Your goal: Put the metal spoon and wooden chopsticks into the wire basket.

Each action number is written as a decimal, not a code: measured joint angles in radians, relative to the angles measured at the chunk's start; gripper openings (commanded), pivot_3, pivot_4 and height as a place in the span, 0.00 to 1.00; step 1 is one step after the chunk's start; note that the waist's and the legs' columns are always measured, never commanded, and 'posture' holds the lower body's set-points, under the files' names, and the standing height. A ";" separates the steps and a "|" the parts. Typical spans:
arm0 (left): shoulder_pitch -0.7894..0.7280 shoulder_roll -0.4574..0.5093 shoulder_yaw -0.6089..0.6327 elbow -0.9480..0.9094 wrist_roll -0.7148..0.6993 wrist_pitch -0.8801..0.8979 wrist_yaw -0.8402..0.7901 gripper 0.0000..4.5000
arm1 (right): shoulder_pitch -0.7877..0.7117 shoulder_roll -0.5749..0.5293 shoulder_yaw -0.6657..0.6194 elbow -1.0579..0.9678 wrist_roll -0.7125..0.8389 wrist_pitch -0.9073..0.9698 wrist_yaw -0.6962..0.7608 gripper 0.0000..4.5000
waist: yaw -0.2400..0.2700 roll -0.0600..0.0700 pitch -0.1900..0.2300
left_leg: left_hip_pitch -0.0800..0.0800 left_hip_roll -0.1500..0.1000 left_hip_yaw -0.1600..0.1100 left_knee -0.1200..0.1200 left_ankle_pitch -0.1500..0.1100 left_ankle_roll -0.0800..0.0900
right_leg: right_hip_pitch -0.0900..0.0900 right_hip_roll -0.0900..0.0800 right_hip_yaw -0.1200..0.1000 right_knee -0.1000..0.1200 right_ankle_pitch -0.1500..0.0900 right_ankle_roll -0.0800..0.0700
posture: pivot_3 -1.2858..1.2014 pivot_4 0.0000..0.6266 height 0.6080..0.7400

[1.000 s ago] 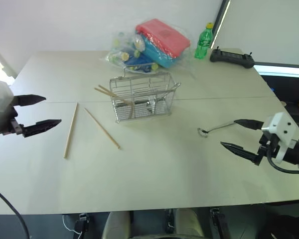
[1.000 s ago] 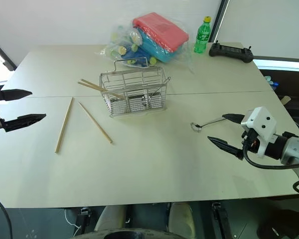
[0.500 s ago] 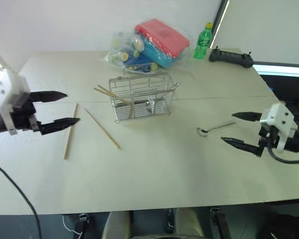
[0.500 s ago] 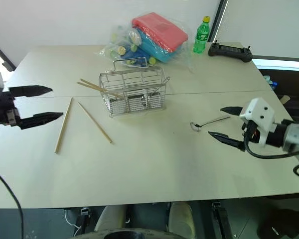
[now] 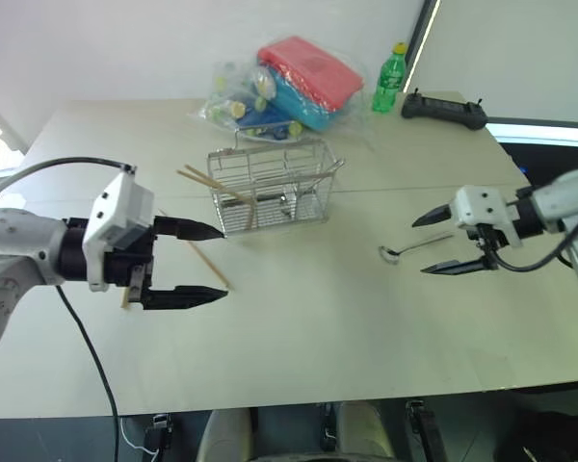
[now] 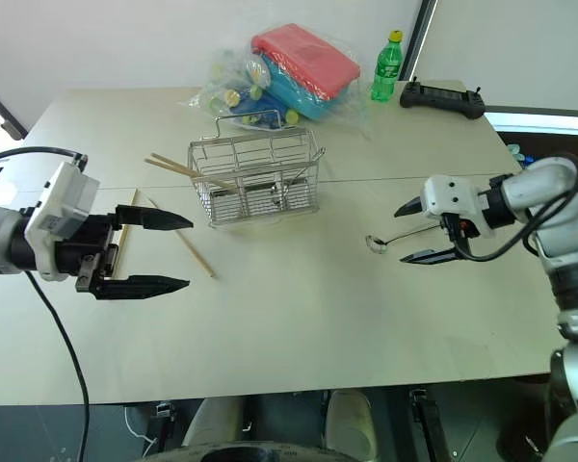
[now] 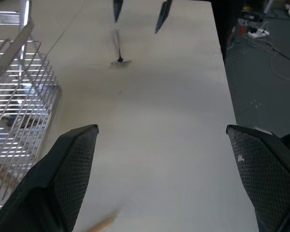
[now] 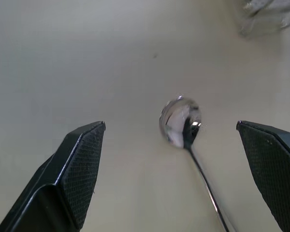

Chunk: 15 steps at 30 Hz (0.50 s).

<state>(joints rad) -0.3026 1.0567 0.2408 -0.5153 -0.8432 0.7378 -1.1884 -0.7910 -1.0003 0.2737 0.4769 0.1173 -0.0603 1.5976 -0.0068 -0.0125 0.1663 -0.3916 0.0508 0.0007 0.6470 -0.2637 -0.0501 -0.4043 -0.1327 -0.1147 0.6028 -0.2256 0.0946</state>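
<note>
Metal spoon [image 6: 397, 237]: on beige surface [image 6: 299, 327], now bracketed by the wide, empty right gripper [image 6: 417, 231], which has advanced; grasp likely next. Left gripper [image 6: 164, 252], wide, has swung in over loose wooden chopsticks [image 6: 186, 251]. Wire basket [image 6: 254, 177] holds two sticks. Bagged items, bottle behind.

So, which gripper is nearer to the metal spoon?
Right. The right gripper is open, its fingers straddling the metal spoon handle. The left gripper is far across the table, beside the loose wooden chopsticks.
</note>
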 measured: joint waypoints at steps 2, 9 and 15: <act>-0.004 -0.002 -0.007 -0.010 -0.006 0.001 0.015 0.99 | -0.080 0.033 0.074 0.119 -0.042 -0.056 0.010 1.00 | -0.005 0.000 0.000 | 0.000 0.000 0.000 0.000 0.000 0.000 | 0.000 0.000 0.000 0.000 0.003 -0.002 | 0.52 0.24 0.53; 0.029 -0.016 0.015 -0.082 -0.075 0.046 0.107 0.99 | -0.247 0.169 0.188 0.540 -0.248 -0.281 -0.046 1.00 | -0.008 0.000 0.000 | 0.000 0.000 0.000 0.000 0.001 -0.001 | -0.001 0.000 0.000 0.001 0.003 -0.001 | 0.52 0.24 0.53; 0.056 -0.012 0.067 -0.120 -0.145 0.088 0.168 0.99 | -0.299 0.229 0.190 0.725 -0.363 -0.369 -0.158 1.00 | -0.008 -0.001 0.000 | 0.001 0.000 0.000 0.001 0.002 -0.003 | 0.000 0.000 0.001 0.005 0.003 -0.001 | 0.52 0.24 0.53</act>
<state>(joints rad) -0.2465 1.0444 0.3073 -0.6357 -0.9881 0.8260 -1.0208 -1.0902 -0.7717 0.4639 1.2021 -0.2453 -0.4294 1.4393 -0.0149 -0.0131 0.1660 -0.3907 0.0504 0.0004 0.6481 -0.2618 -0.0531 -0.4046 -0.1327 -0.1141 0.6074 -0.2223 0.0931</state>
